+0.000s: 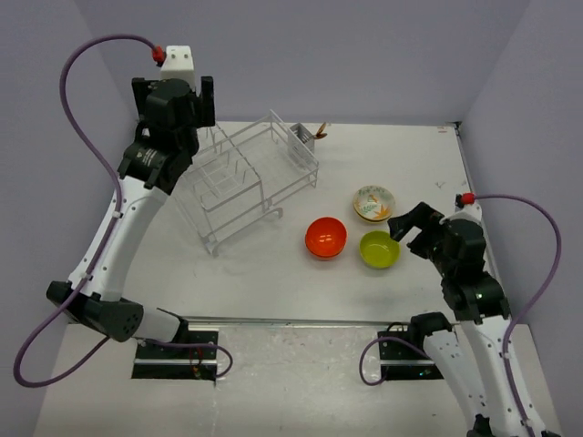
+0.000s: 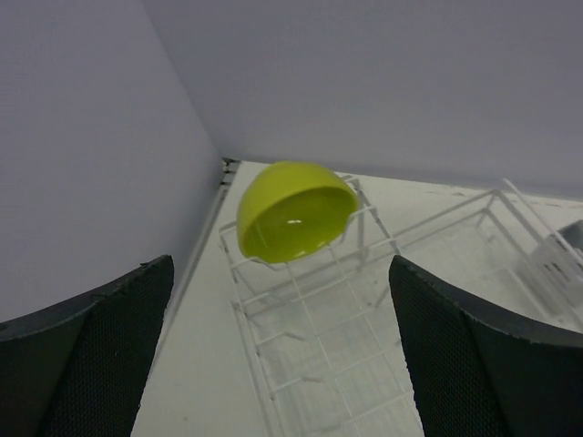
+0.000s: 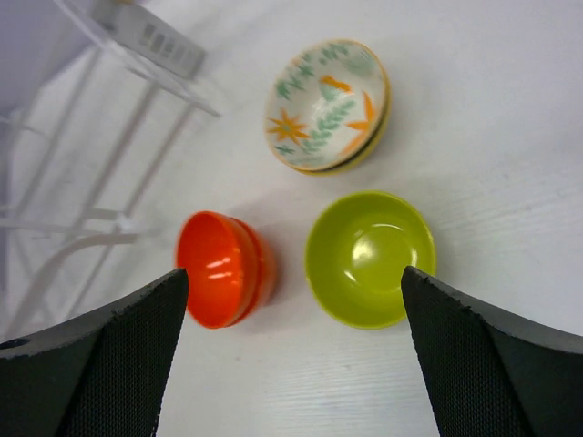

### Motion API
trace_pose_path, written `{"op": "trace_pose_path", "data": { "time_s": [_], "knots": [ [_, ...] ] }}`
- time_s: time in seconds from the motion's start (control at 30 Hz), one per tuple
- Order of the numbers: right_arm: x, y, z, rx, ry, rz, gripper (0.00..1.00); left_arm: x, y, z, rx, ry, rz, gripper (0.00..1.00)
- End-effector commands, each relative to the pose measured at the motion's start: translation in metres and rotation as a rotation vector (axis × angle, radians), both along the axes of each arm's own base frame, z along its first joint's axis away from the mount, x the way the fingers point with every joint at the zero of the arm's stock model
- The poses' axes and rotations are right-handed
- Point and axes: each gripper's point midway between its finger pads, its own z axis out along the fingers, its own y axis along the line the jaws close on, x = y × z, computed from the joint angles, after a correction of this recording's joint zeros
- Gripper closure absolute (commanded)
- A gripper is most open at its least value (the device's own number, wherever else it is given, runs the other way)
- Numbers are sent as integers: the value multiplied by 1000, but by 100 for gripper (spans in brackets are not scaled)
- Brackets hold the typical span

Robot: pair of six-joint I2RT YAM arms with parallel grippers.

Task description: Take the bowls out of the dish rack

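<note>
Your right claw point(image 1: 412, 231) is spread wide with nothing in it, hovering near the lime-green bowl point(image 3: 369, 258). That one sits upright on the table point(image 1: 273, 273), the orange bowl point(image 3: 221, 267) just beside it and the patterned bowl point(image 3: 326, 105) close by. Your left claw point(image 2: 280, 273) is spread wide too, above the dish rack point(image 2: 310, 346). A second lime-green bowl point(image 2: 296, 211) leans on its side in there, at the end by the wall.
</note>
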Motion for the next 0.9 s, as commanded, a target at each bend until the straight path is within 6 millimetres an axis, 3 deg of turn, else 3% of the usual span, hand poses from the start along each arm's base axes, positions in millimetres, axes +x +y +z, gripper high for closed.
{"op": "trace_pose_path", "data": {
  "time_s": [0.0, 0.07, 0.17, 0.23, 0.4, 0.47, 0.5, 0.63, 0.67, 0.87],
  "knots": [
    [-15, 18, 53, 66, -150, 114, 1, 18, 40, 21, 250, -20, 141, 0],
    [-22, 31, 67, 104, -201, 193, 1, 33, 54, 15, 289, 4, 129, 0],
    [-33, 49, 74, 131, -220, 310, 1, 54, 61, -5, 296, 42, 80, 0],
    [-38, 52, 73, 122, -221, 343, 1, 70, 60, -29, 318, 95, 31, 0],
    [-46, 44, 70, 53, -213, 346, 1, 83, 75, -48, 308, 107, 37, 3],
    [-52, 48, 74, 65, -236, 375, 1, 93, 78, -55, 309, 123, 38, 12],
    [-53, 51, 76, 74, -242, 389, 1, 96, 80, -60, 306, 137, 33, 22],
    [-54, 56, 82, 90, -264, 422, 1, 106, 82, -84, 311, 201, 44, 27],
    [-52, 57, 83, 87, -262, 423, 1, 108, 84, -90, 318, 211, 52, 32],
    [-46, 61, 85, 99, -278, 439, 1, 111, 82, -95, 328, 210, 35, 64]
  ]
}}
